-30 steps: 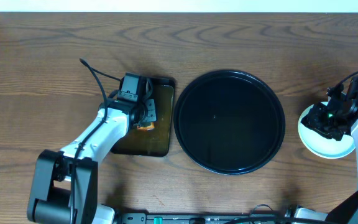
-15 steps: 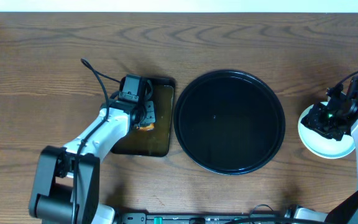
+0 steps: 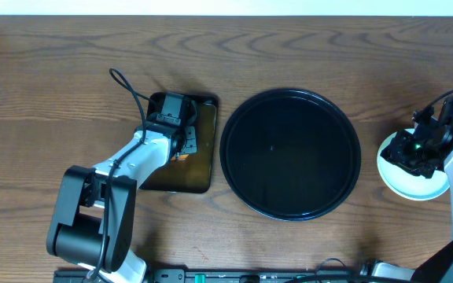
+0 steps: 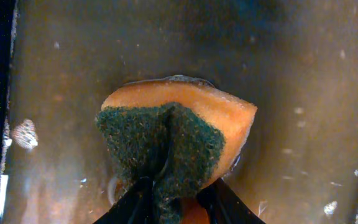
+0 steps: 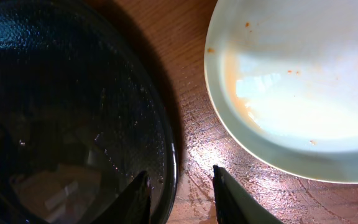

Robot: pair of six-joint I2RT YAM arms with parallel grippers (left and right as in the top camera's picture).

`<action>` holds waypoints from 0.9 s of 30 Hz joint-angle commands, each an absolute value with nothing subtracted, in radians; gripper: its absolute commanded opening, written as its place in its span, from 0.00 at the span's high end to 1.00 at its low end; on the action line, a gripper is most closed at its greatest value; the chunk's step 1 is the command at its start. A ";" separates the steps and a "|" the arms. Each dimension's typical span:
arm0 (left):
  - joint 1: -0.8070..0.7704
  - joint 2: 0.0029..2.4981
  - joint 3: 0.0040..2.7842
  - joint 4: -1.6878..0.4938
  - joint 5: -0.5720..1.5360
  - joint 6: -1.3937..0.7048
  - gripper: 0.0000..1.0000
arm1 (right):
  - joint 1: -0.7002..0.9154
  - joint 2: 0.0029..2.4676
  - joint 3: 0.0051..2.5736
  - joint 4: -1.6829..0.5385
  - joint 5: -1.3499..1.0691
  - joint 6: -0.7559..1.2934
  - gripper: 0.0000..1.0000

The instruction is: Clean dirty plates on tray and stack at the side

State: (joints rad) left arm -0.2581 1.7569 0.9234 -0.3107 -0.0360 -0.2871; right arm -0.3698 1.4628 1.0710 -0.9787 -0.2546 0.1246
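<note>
Change: left arm has swung its elbow in since a second ago; the small tray (image 3: 203,169) under it now sits a touch farther left of the round tray (image 3: 289,91). Right arm has not moved.
Meaning: looks like the sponge is being wetted in the small tray, so scrubbing is probably still to come. Round tray is bare and no plate is on it. Likely not the end of the task.
Left tool (image 4: 176,198): left of the round tray, down over the small tray. It holds the sponge (image 4: 185,124), pinched so the green face creases. Grip may be easing, hard to tell.
Right tool (image 5: 180,186): right of the round tray, over the gap between its rim and the plate. Narrow gap between the tips, nothing in it.
Plate (image 3: 407,182): on the tabletop (image 3: 289,47) just right of the round tray, apart from its rim. How many are stacked, cannot tell.
Plate surface: pale mint-white, smooth, glossy, with a shallow curved rim. Faint orange film and a few specks on the inside, so not fully clean.
Sponge material: soft orange foam with a coarse dark green scouring layer, squashed and wet-looking.
Small tray: rectangular and black, with a brownish wet film and droplets on its floor.
Round tray: glossy black with a raised rim, finely pebbled and reflective.
Tabletop: brown wood grain, matte with a slight sheen.
</note>
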 commanded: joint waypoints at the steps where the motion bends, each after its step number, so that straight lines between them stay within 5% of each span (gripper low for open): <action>1: -0.248 1.784 0.913 -0.342 -0.019 -0.274 0.70 | -0.361 1.446 1.066 -0.981 -0.259 0.114 0.68; 11: -0.248 1.623 0.927 -0.358 0.251 -0.153 0.70 | -0.361 1.446 1.066 -0.980 -0.258 0.114 0.69; 27: -0.247 1.611 0.929 -0.328 0.006 -0.136 0.68 | -0.361 1.446 1.066 -0.980 -0.258 0.114 0.69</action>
